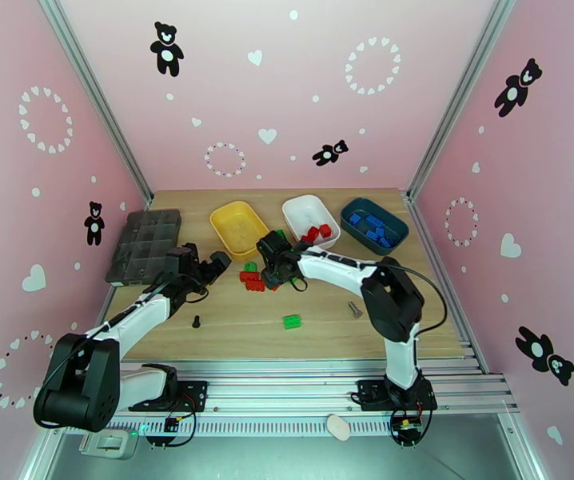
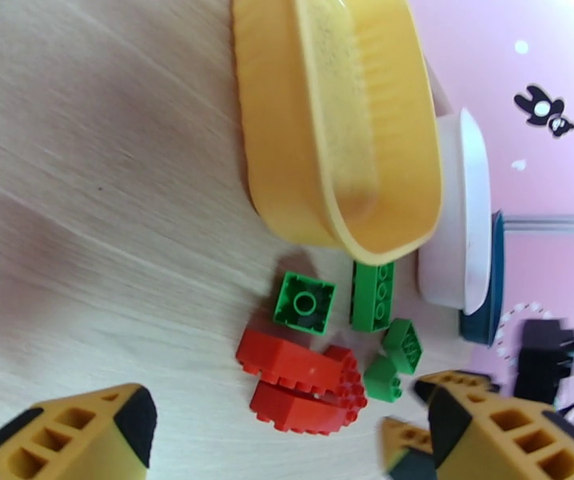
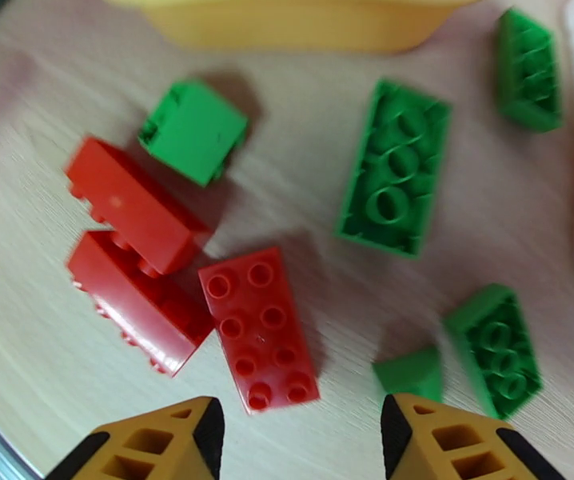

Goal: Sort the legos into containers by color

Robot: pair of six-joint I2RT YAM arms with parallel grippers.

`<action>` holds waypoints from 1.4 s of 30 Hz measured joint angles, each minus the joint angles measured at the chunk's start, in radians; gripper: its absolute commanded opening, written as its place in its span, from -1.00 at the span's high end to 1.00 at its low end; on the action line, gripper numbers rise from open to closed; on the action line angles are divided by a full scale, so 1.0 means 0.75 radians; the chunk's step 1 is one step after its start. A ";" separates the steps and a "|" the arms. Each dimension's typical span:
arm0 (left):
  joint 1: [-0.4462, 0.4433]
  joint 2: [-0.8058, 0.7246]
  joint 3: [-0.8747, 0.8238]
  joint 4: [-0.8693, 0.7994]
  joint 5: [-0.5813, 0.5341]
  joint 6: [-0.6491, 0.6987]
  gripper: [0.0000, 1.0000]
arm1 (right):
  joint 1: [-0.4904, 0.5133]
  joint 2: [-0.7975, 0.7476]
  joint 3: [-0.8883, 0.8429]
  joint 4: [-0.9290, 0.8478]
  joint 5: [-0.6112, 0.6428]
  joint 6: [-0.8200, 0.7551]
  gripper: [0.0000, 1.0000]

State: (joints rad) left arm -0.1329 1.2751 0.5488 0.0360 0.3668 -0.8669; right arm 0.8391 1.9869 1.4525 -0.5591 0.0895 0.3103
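A cluster of red legos point(image 1: 251, 280) and green ones lies in front of the yellow container point(image 1: 239, 227). My right gripper point(image 1: 275, 270) hovers over it, open, and the wrist view has a red studded brick point(image 3: 261, 328) just ahead of its fingertips point(image 3: 159, 446) with nothing between them. Green bricks point(image 3: 395, 179) lie around it. My left gripper point(image 1: 219, 266) stands open just left of the pile, its fingers point(image 2: 71, 434) wide apart before the red bricks point(image 2: 299, 382). The white container point(image 1: 311, 220) holds red bricks and the teal container point(image 1: 374, 225) holds blue ones. A lone green brick point(image 1: 292, 321) lies nearer me.
A dark grey organizer tray point(image 1: 145, 245) sits at the back left. A small dark screw and a silver one lie on the wooden table. Pink walls close in the table on three sides.
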 measured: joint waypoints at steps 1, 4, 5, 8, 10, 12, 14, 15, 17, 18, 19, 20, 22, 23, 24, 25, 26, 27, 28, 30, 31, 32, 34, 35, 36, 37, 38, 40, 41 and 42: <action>0.004 0.002 -0.004 0.005 0.010 -0.005 -0.92 | 0.004 0.011 0.001 -0.003 0.000 -0.006 -0.13; 0.005 0.002 -0.006 0.018 0.031 -0.013 -0.92 | 0.006 0.033 0.011 -0.011 -0.002 -0.015 -0.11; 0.005 0.002 -0.006 0.023 0.034 -0.014 -0.93 | 0.006 0.043 0.019 -0.013 -0.002 -0.020 -0.11; 0.005 0.007 -0.006 0.043 0.042 -0.014 -0.92 | 0.005 0.079 0.048 -0.019 -0.004 -0.030 -0.09; 0.005 0.014 -0.006 0.045 0.046 -0.014 -0.92 | 0.006 0.101 0.062 -0.024 -0.005 -0.035 -0.09; 0.005 0.018 -0.006 0.045 0.050 -0.014 -0.93 | 0.006 0.121 0.083 -0.033 -0.002 -0.041 -0.08; 0.005 0.020 -0.006 0.045 0.051 -0.014 -0.92 | 0.005 0.142 0.109 -0.036 -0.002 -0.044 -0.05; 0.005 0.020 -0.006 0.046 0.052 -0.014 -0.93 | 0.005 0.153 0.121 -0.038 -0.002 -0.044 -0.03; 0.005 0.020 -0.006 0.048 0.052 -0.014 -0.93 | 0.006 0.172 0.135 -0.040 -0.002 -0.045 0.01; 0.005 0.020 -0.006 0.048 0.052 -0.014 -0.92 | 0.005 0.179 0.136 -0.040 -0.002 -0.045 0.03; 0.005 0.020 -0.006 0.048 0.055 -0.014 -0.93 | 0.005 0.184 0.136 -0.044 -0.003 -0.045 0.06; 0.005 0.022 -0.006 0.050 0.056 -0.014 -0.92 | 0.006 0.186 0.136 -0.047 -0.004 -0.045 0.09; 0.005 0.028 -0.006 0.054 0.057 -0.014 -0.92 | 0.006 0.188 0.136 -0.055 -0.004 -0.044 0.15; 0.005 0.031 -0.006 0.054 0.057 -0.014 -0.93 | 0.006 0.188 0.136 -0.056 -0.004 -0.045 0.17; 0.005 0.034 -0.006 0.055 0.061 -0.014 -0.92 | 0.005 0.188 0.136 -0.056 -0.004 -0.045 0.20; 0.005 0.036 -0.006 0.060 0.061 -0.015 -0.93 | 0.005 0.188 0.136 -0.056 -0.004 -0.044 0.23; 0.005 0.038 -0.006 0.064 0.062 -0.016 -0.92 | 0.005 0.188 0.136 -0.056 -0.004 -0.044 0.25; 0.005 0.040 -0.006 0.068 0.062 -0.019 -0.92 | 0.005 0.188 0.136 -0.054 -0.004 -0.043 0.27; 0.005 0.041 -0.006 0.072 0.062 -0.020 -0.92 | 0.006 0.186 0.132 -0.048 -0.004 -0.043 0.28; 0.003 0.040 -0.006 0.072 0.062 -0.023 -0.93 | 0.005 0.167 0.105 -0.033 -0.004 -0.039 0.29; -0.001 0.040 -0.006 0.071 0.061 -0.023 -0.93 | 0.006 0.150 0.081 -0.026 -0.005 -0.036 0.29; -0.007 0.040 -0.005 0.067 0.061 -0.023 -0.93 | 0.006 0.129 0.058 -0.024 -0.005 -0.032 0.30; -0.038 0.035 0.004 0.043 0.058 -0.020 -0.94 | 0.005 0.073 0.009 -0.020 -0.001 -0.018 0.31; -0.057 0.033 0.011 0.031 0.056 -0.018 -0.94 | 0.005 0.042 -0.010 -0.018 0.003 -0.011 0.32; -0.084 0.033 0.023 0.020 0.053 -0.016 -0.94 | 0.004 0.011 -0.027 -0.018 0.007 -0.004 0.32; -0.113 0.031 0.037 0.012 0.050 -0.013 -0.94 | 0.002 -0.024 -0.041 -0.017 0.012 0.002 0.33; -0.138 0.030 0.050 0.008 0.049 -0.013 -0.94 | -0.003 -0.055 -0.052 -0.013 0.017 0.009 0.33; -0.184 0.028 0.076 0.006 0.048 -0.013 -0.95 | -0.014 -0.126 -0.084 -0.002 0.027 0.030 0.33; -0.203 0.028 0.087 0.006 0.048 -0.014 -0.95 | -0.024 -0.159 -0.100 0.004 0.032 0.037 0.33; -0.222 0.028 0.099 0.006 0.048 -0.014 -0.95 | -0.040 -0.192 -0.116 0.007 0.037 0.045 0.33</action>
State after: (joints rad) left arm -0.2993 1.2961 0.6228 0.0406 0.4030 -0.8772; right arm 0.8093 1.8431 1.3655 -0.5537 0.1169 0.3439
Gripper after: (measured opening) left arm 0.974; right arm 0.341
